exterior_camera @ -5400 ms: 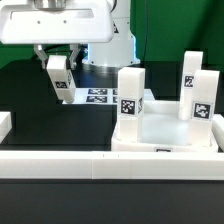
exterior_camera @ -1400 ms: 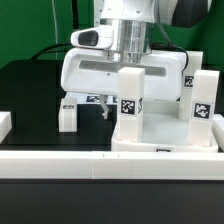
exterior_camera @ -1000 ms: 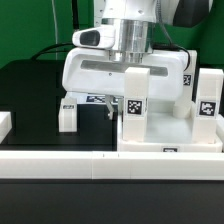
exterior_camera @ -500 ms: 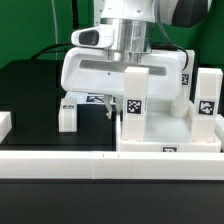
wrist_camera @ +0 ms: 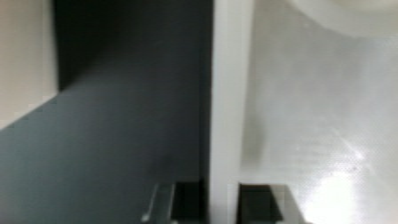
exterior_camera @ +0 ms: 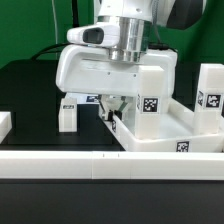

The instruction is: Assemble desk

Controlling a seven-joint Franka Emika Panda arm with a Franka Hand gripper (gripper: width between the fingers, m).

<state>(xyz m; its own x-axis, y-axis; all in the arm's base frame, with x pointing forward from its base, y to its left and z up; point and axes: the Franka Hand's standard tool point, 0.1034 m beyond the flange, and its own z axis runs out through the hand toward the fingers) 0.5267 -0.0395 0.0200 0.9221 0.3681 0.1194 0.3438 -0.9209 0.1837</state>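
Observation:
The white desk top [exterior_camera: 160, 135] lies on the black table with its tray side up. Two white tagged legs stand upright in its near sockets, one [exterior_camera: 150, 92] by the gripper and one [exterior_camera: 212, 98] at the exterior view's right. A third leg [exterior_camera: 68, 114] lies loose on the table at the left. My gripper [exterior_camera: 112, 113] points down and is shut on the top's thin side wall [wrist_camera: 228, 110]. In the wrist view the dark fingers [wrist_camera: 180, 204] sit on either side of that wall, around my gripper [wrist_camera: 221, 205]. The fourth leg is out of view.
A long low white rail [exterior_camera: 100, 166] runs across the front of the exterior view. A small white block [exterior_camera: 5, 123] sits at the far left. A bit of the marker board [exterior_camera: 88, 99] shows behind the gripper. Green backdrop behind.
The gripper has closed on the desk top's wall and the top has swung round and shifted to the exterior view's right, carrying both standing legs with it. The loose leg has been set down on the table from the gripper.

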